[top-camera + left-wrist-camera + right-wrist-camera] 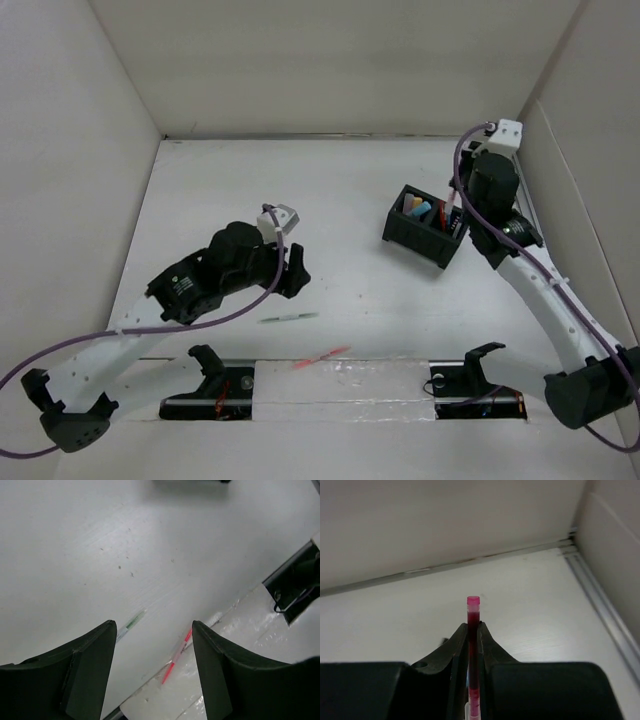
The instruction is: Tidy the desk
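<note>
Reaching to the organizer point(425, 228), right jaws pinch a magenta pen point(473, 611); left jaws spread.

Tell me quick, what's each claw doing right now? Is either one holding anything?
Left gripper: open, holding nothing.
Right gripper: shut on a red pen.

White matte bench point(350, 200), a few dark specks on it. One pale green pen point(288, 318), whiter in the middle, and a red-pink pen point(322, 357). Organizer box point(425, 240) black, yellow and blue showing inside. Cables point(457, 165) purple. Right gripper point(473, 627) black, magenta pen point(473, 605) in its jaws, its tip brighter pink
</note>
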{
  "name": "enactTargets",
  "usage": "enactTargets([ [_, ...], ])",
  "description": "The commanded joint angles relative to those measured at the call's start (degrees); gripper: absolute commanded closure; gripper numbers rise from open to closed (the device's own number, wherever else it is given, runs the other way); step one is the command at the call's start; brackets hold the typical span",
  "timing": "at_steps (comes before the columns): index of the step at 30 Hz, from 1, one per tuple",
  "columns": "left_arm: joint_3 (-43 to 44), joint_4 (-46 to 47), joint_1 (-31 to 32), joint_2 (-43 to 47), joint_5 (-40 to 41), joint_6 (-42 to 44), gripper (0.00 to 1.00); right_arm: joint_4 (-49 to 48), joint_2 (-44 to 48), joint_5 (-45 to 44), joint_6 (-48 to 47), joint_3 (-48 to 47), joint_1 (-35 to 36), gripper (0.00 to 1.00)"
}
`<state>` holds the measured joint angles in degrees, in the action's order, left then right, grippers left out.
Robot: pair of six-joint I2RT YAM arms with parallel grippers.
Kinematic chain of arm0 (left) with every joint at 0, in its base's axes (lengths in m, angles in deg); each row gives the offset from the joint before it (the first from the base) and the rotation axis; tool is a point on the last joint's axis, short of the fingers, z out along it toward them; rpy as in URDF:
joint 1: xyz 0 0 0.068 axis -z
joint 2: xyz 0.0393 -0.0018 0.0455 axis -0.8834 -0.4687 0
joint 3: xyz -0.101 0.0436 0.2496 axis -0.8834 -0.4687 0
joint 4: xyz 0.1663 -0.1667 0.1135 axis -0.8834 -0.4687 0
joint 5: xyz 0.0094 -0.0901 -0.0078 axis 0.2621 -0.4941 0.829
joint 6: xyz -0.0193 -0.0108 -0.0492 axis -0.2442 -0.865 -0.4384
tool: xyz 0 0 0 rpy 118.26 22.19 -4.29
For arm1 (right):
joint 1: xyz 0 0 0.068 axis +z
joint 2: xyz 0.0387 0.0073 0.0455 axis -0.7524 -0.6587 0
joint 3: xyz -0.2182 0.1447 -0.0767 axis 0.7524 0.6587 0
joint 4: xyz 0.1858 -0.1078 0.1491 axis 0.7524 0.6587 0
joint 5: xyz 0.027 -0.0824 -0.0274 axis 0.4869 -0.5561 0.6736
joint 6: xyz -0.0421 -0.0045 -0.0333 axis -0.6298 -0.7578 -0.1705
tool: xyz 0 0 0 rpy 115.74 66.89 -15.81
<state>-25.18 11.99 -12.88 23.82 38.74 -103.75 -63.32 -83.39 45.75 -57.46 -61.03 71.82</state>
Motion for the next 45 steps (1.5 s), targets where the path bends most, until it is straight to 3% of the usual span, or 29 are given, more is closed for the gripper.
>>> enactTargets([
  [1,0.15,1.87,0.4,-3.24,-10.35,2.93,0.42,0.15,1.01,2.77,-8.05,5.34,-6.57,1.0],
  [5,1.55,0.91,4.52,-9.64,-12.29,3.11,0.42,0.22,-0.21,7.44,-11.82,5.62,-11.59,1.0],
  [6,1.64,0.47,9.75,-12.54,-11.33,2.33,0.4,-0.47,-0.73,8.49,-14.02,5.87,-12.3,1.0],
  [8,1.55,1.52,12.71,-13.44,-8.78,1.62,0.39,-0.48,-0.82,9.3,-15.0,6.23,-12.3,1.0],
  [9,1.47,2.04,19.49,-15.45,-6.95,-0.03,0.39,-0.74,-0.82,9.82,-15.35,6.66,-12.83,1.0],
  [12,1.73,3.63,27.27,-20.01,-2.71,-3.72,0.38,-3.98,-1.0,12.36,-15.27,10.17,-13.88,1.0],
  [18,-2.21,6.17,27.83,-20.75,6.51,-8.31,0.38,-17.96,-3.8,16.83,-14.39,17.65,-15.9,1.0],
  [22,-2.75,7.14,24.75,-20.92,6.68,-12.08,0.39,-22.7,-6.62,20.63,-14.74,17.39,-15.91,1.0],
  [32,0.32,3.28,24.75,-23.64,11.6,-17.45,0.4,-25.7,-4.87,22.57,-14.74,15.98,-15.91,1.0],
  [40,2.69,-2.17,24.75,-27.59,18.64,-22.28,0.41,-38.43,-4.43,25.55,-12.99,28.19,-17.31,1.0],
  [43,1.21,-1.21,20.63,-25.85,17.42,-23.52,0.41,-39.06,-4.25,27.31,-12.81,30.13,-17.84,1.0],
  [45,-1.08,0.45,17.38,-24.26,14.7,-23.52,0.41,-39.5,-3.73,27.66,-12.9,31.71,-17.84,0.91],
])
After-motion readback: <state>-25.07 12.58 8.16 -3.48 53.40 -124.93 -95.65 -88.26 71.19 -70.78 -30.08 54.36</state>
